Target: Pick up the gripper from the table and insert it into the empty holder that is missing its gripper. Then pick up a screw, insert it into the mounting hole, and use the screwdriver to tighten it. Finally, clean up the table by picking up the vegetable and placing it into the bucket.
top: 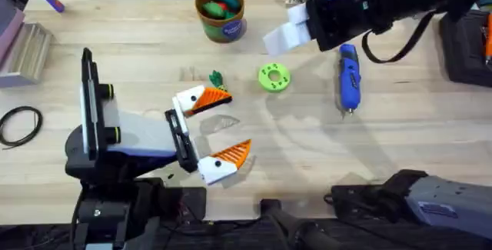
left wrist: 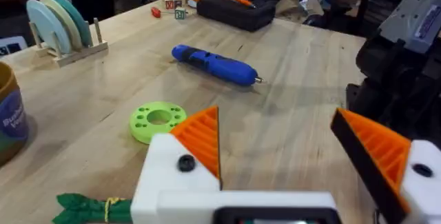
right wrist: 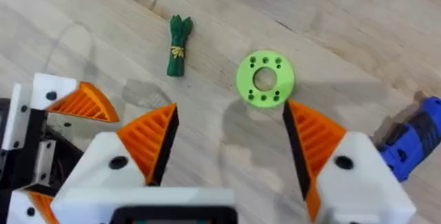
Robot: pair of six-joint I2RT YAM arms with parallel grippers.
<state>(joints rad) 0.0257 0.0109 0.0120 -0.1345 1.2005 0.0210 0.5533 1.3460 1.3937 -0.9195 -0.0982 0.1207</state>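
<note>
Resting low over the desk [top: 115, 42], the left hand [top: 217, 131] has its fingers spread apart with nothing between them. The vegetable [top: 216, 78] lies flat on the desk just beside the left hand's far finger, near the green disc [top: 274, 77]. The right hand [right wrist: 227, 148] hangs above the desk, fingers likewise spread and empty. The screwdriver [top: 348, 78] lies beyond the disc, tip toward the near edge. The bucket [top: 221, 11] stands upright at the far side.
</note>
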